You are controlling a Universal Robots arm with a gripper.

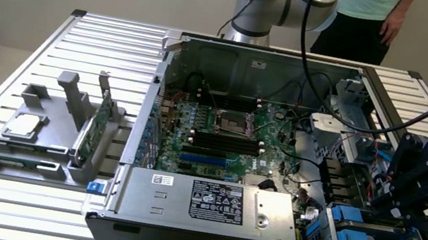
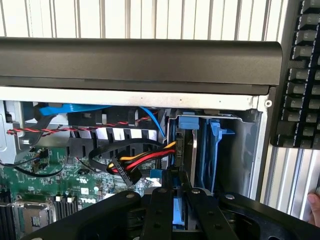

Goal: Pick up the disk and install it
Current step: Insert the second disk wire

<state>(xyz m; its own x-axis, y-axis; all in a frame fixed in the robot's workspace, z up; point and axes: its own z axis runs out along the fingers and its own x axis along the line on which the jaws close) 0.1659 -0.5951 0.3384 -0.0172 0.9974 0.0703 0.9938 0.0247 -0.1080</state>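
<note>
End effector (image 2: 174,210) clamped on the disk's (image 2: 176,212) blue carrier edge at the case's (image 1: 265,237) 4 o'clock bay; rigid, shock-sensitive, best held by carrier.

One open computer case (image 1: 277,148) on one slatted table (image 1: 30,56). Inside it sits one motherboard (image 1: 220,136), one power supply (image 1: 211,203) and two blue drive carriers (image 1: 370,233). One grey fixture (image 1: 36,133) holds one square chip (image 1: 22,125) and one green card (image 1: 94,131). One person (image 1: 362,21) stands behind.
</note>
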